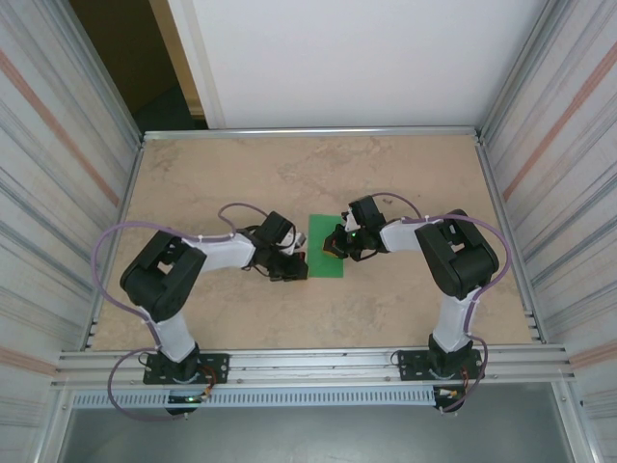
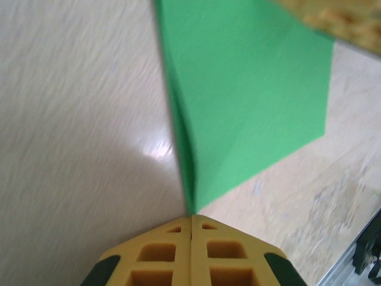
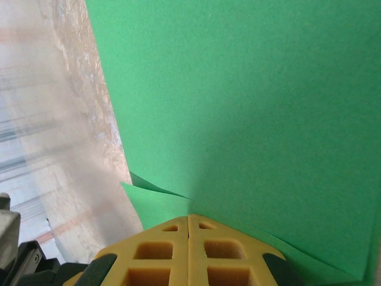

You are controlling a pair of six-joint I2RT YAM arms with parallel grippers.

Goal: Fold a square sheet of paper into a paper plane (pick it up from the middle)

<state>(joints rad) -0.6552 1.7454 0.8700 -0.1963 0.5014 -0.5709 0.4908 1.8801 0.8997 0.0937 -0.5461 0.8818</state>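
Top external view: both arms reach in toward the middle of the tan table [image 1: 405, 174]. The square sheet of paper [image 1: 320, 234] lies between them there, bright green and plain, roughly centred left to right. The left gripper [image 1: 294, 265] is at the sheet's lower left edge, and the right gripper [image 1: 336, 247] is over its right half. From this height I cannot judge the jaws. Left wrist view: the two yellow fingers [image 2: 161, 257] are pressed flat together with no gap. The green paper runs straight out from their tips, so I read the left gripper as clenched on the sheet's edge. A sharp crease line climbs from the tips toward the top of the frame, and a flat green facet spreads to its right above the pale table surface. Right wrist view: the yellow fingers [image 3: 217, 256] are likewise closed tight against each other, with the sheet pinched between them. A small pucker of green stands just left of the tips, and another paper edge runs right of the fingers toward the lower right corner.
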